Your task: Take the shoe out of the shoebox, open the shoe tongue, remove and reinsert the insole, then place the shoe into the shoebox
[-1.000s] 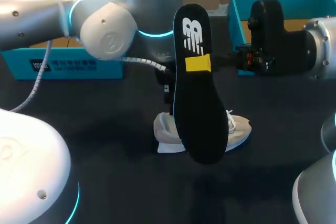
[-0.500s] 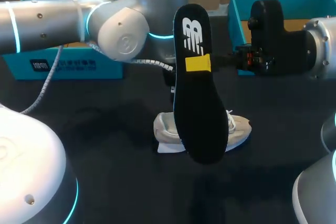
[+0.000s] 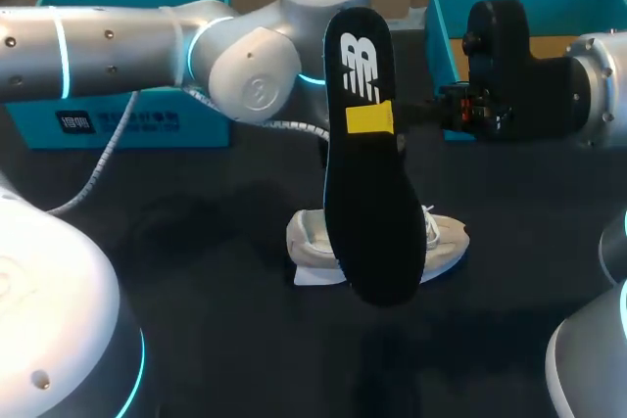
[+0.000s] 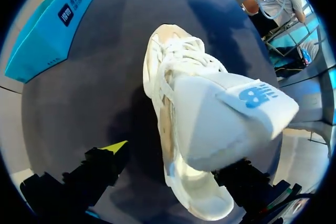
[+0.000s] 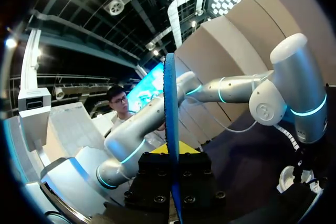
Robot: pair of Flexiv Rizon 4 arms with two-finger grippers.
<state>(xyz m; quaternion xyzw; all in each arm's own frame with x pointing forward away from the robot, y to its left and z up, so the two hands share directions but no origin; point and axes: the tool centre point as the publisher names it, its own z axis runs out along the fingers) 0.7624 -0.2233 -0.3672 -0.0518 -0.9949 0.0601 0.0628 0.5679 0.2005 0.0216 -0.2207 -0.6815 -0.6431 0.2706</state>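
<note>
A white shoe [image 3: 446, 239] lies on the dark table, mostly hidden behind the black insole [image 3: 370, 203]. My right gripper [image 3: 377, 116] holds the insole upright above the shoe, one yellow tip showing on its face. In the right wrist view the insole [image 5: 170, 103] stands edge-on between the fingers of that gripper [image 5: 172, 153]. My left arm [image 3: 245, 66] reaches in from the left, its gripper hidden behind the insole. In the left wrist view my left gripper [image 4: 176, 161] is open astride the shoe [image 4: 173, 77], with the raised tongue [image 4: 231, 114] between its fingers; the yellow-tipped finger [image 4: 113, 149] is clear of the shoe.
A teal shoebox [image 3: 446, 7] stands at the back right behind my right wrist. A second teal box part [image 3: 127, 119] lies at the back left; the first is also seen beyond the shoe in the left wrist view [image 4: 50, 24]. Bare dark table surrounds the shoe.
My left arm has swung to the right, toward the insole and shoe. The right arm, the insole and the shoe have stayed put.
</note>
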